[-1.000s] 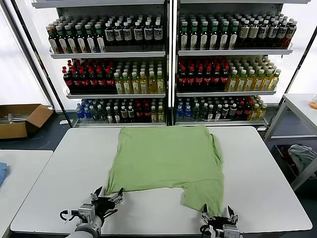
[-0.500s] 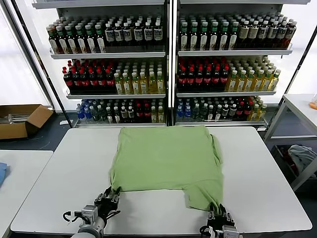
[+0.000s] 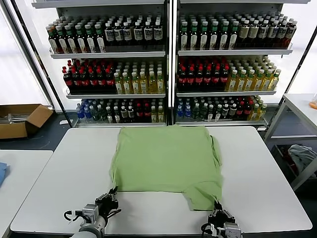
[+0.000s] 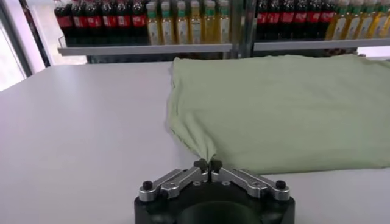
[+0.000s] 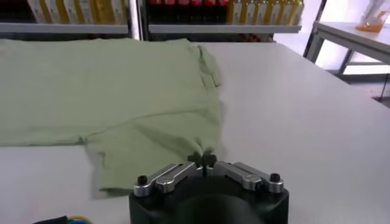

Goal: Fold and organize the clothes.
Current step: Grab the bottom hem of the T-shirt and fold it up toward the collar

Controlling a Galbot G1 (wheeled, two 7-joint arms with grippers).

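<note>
Both my claws just went from spread wide to clenched on the shirt, and they slid in from just off the hem to right on it. Left claw pinches the near-left corner at about 7 o'clock of the cloth; in the left wrist view the fabric tents up into a peak between the shut tips. Right claw grips the near edge of the hanging flap at about 5 o'clock; the right wrist view shows the tips closed on that edge. My read: grasp done on both near points, the lift just starting with the right claw, next comes the fold away toward 12.

Shirt lies flat, plain green side up, on the white table, centred and reaching toward the far edge, shelves of bottles behind it at 12. Near-left hem got tugged slightly toward me. Can't see a collar or print, so which end is the neck I can't tell. Main panel is wider than deep; with the flap at 5 o'clock the long axis runs 9 to 3. A sleeve-like bulge sits at the 3 o'clock edge
</note>
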